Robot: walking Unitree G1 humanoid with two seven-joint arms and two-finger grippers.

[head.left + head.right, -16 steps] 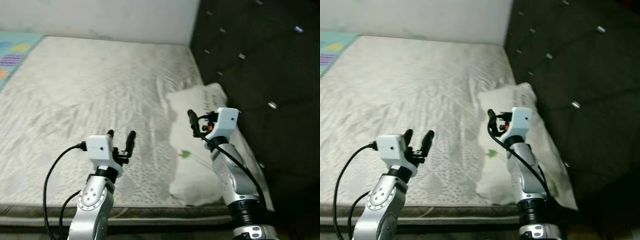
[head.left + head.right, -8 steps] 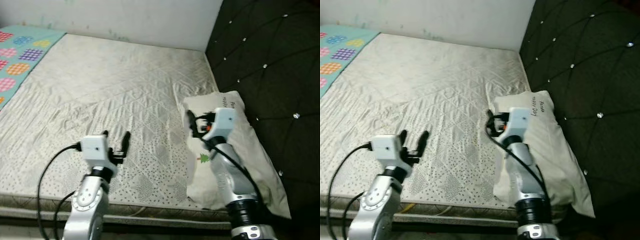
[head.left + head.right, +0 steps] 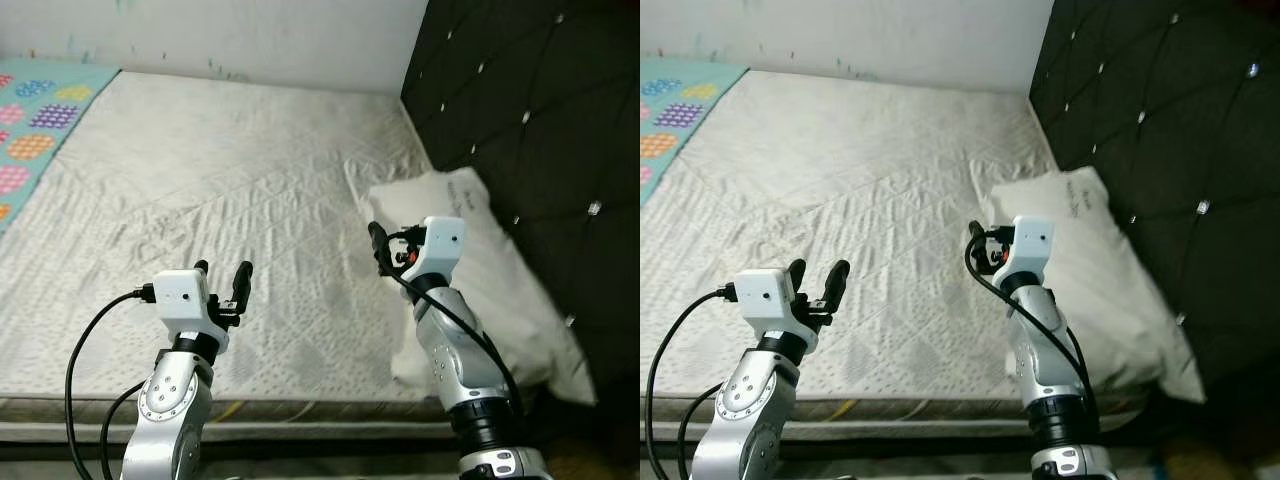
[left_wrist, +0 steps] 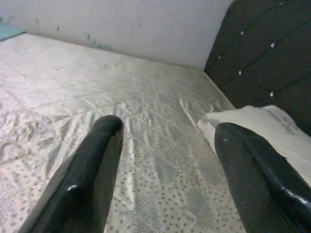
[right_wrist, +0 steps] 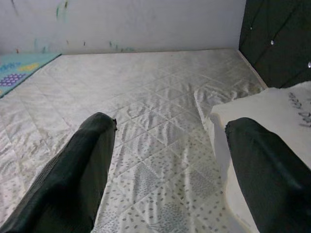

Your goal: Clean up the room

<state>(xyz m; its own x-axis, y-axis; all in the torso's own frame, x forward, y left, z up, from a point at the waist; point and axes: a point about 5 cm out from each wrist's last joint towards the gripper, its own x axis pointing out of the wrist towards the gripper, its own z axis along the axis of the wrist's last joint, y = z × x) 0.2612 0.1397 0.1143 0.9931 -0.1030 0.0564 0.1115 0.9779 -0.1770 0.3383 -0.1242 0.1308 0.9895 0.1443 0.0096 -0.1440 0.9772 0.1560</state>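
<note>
The pillow (image 3: 480, 270) lay just right of the right hand (image 3: 378, 243), long axis along the headboard (image 3: 530, 110). Both hands were spread and empty; the left hand (image 3: 222, 278) hung well apart from the pillow.

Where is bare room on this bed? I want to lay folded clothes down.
The mattress is bare between the patterned blanket and the pillow. It is crowded by the pillow and headboard, where the right hand hovers.

A pillow (image 3: 480, 270) lies on the mattress's (image 3: 220, 190) right side, against the headboard (image 3: 540, 110).
</note>
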